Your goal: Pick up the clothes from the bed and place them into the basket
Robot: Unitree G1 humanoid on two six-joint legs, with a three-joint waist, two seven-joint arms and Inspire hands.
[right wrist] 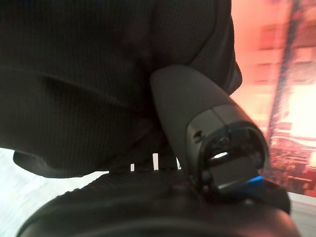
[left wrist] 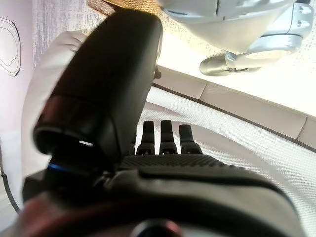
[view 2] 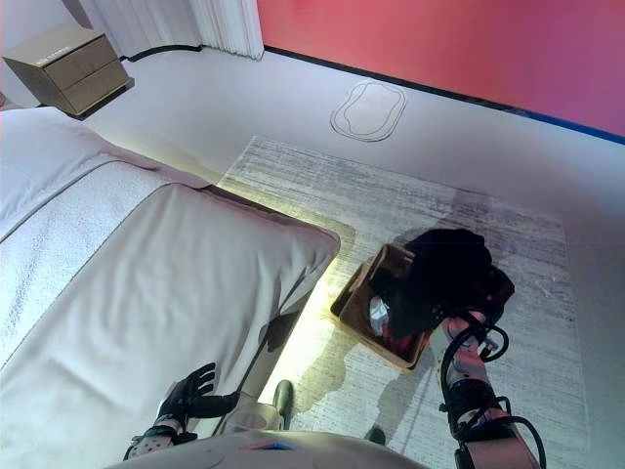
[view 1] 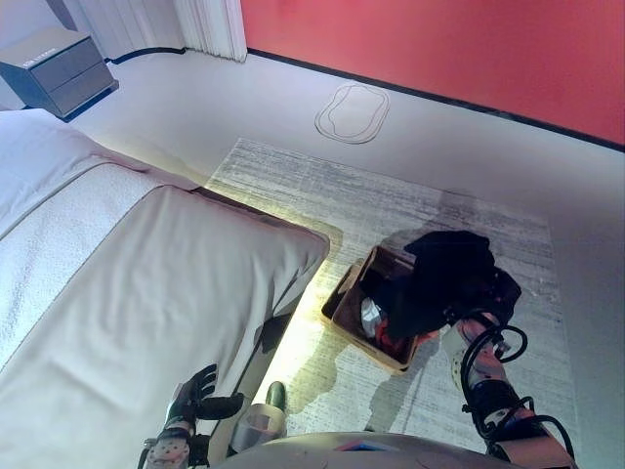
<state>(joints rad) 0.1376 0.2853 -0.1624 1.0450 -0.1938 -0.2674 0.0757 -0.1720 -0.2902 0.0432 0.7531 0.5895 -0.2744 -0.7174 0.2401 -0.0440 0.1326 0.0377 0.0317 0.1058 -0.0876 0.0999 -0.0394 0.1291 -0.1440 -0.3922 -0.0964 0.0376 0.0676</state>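
One garment in play: right hand (view 1: 485, 293), lower right of frame, is clenched round a black garment (view 1: 444, 269) that drapes over the far edge of the basket (view 1: 344, 303) on the rug (view 1: 410, 205). Judgement: shift toward frame centre so the bulk hangs over the opening, then let go. Left hand (view 1: 195, 393), lower left by the bed (view 1: 146, 283), is relaxed and holds nothing.

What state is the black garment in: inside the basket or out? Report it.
Partly in. The black garment hangs over the basket, its lower part dipping inside, the rest bunched above the rim in the right hand.
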